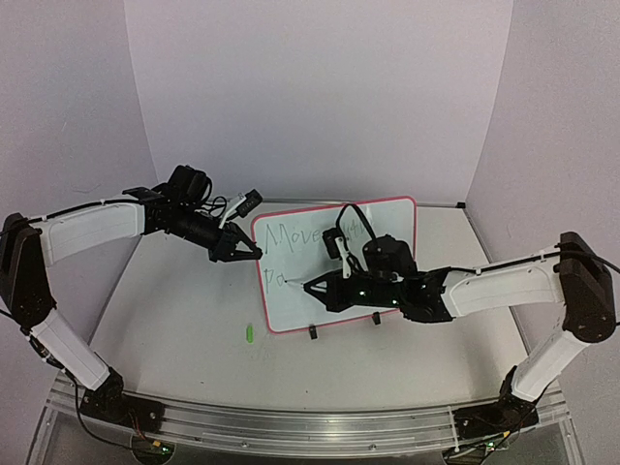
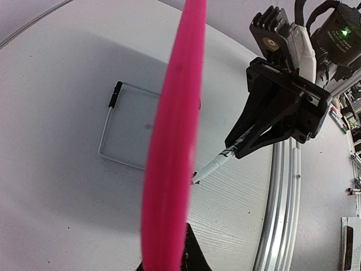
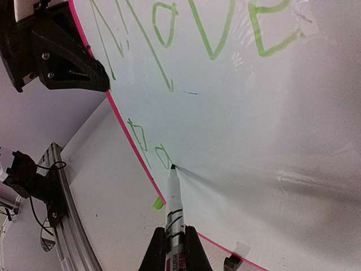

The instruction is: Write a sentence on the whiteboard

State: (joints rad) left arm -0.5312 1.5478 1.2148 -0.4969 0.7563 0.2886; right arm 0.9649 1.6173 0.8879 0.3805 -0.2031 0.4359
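The whiteboard (image 1: 291, 302), stood up on the counter (image 1: 184, 320), was held by the shut left jaws while the marker (image 3: 174, 197), gripped in the right jaws, was best pressed lightly for a straight sentence (image 1: 295, 237).

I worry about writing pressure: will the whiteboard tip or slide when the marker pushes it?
Probably stiff: the whiteboard looks flat under the marker. It seems light on small feet and a wire stand, so it could tip or slide. The left gripper clamped on its edge likely prevents that.
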